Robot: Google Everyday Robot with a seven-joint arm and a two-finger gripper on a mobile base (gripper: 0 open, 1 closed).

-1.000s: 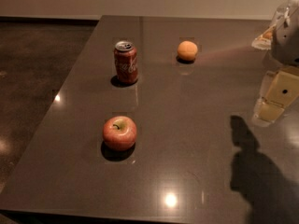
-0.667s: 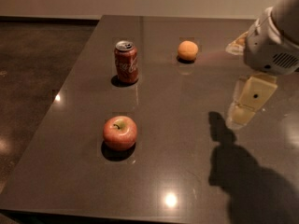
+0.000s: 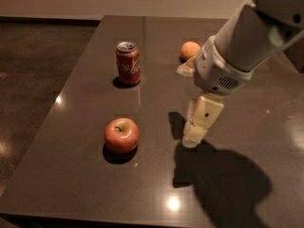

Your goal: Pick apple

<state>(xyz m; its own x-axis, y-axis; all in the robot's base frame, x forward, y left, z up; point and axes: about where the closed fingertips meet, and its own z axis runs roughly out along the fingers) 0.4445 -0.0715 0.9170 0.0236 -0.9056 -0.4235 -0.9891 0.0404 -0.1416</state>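
Note:
The red apple (image 3: 122, 135) with a short stem sits on the dark table (image 3: 71, 175), left of centre and toward the front. My gripper (image 3: 195, 129) hangs from the white arm coming in from the upper right. It hovers well above the table, to the right of the apple with a clear gap between them. It holds nothing.
A red soda can (image 3: 128, 63) stands upright behind the apple. A small orange fruit (image 3: 190, 50) lies further back, partly behind my arm. The table's left edge drops to a dark floor (image 3: 38, 70). My arm casts a large shadow at the front right.
My arm has swung in from the right edge toward the table's middle, bringing the gripper leftward and closer to the apple. The apple, can and orange have not moved.

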